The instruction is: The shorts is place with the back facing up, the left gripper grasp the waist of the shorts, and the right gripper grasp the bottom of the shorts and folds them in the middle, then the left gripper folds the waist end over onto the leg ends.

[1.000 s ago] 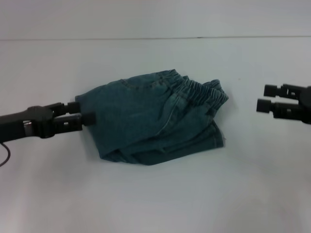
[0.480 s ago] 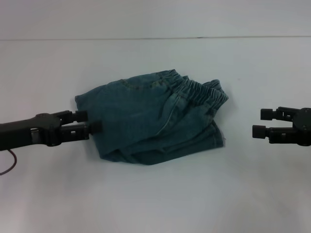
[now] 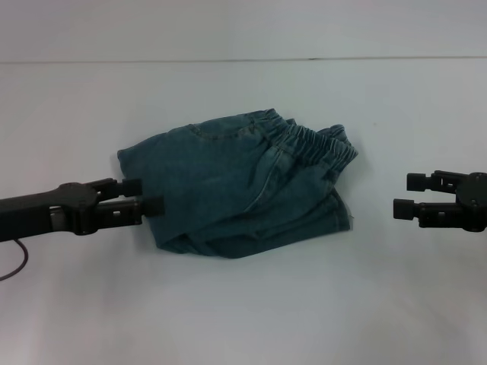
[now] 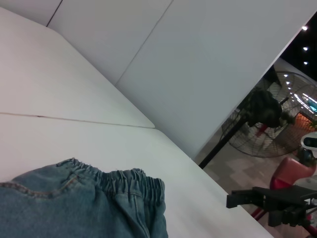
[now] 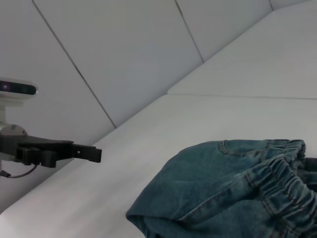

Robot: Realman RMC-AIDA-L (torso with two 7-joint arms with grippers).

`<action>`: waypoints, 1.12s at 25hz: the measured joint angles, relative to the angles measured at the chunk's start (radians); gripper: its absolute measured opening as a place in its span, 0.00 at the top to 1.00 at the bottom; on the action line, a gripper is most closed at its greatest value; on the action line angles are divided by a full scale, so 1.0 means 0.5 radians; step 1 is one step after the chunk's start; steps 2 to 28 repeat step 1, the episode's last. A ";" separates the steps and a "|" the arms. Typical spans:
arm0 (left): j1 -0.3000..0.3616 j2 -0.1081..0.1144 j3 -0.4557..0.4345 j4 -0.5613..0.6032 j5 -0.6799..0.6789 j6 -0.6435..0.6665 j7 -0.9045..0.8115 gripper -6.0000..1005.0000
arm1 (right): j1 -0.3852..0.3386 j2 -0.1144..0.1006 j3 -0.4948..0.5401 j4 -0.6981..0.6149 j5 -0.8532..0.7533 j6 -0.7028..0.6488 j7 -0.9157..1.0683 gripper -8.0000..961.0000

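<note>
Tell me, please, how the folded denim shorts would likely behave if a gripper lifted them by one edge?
The denim shorts lie in soft, rumpled folds, so they would probably droop and unfold. The gathered elastic waistband would likely stretch. Layered denim looks fairly heavy, unlikely to slide easily.

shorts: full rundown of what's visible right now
The shorts are blue-green denim with a gathered elastic waistband and visible seam stitching. They lie folded into a compact, rumpled bundle on the white table, waistband toward the robot's right, layered edges toward the camera. The left gripper sits open at their left edge, fingertips over the fabric; whether they touch it is unclear. The right gripper hovers open, apart from them.
</note>
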 joint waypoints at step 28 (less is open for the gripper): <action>0.000 0.000 0.000 0.000 0.000 0.005 0.000 0.06 | -0.001 0.000 0.000 0.001 -0.001 0.005 -0.001 0.02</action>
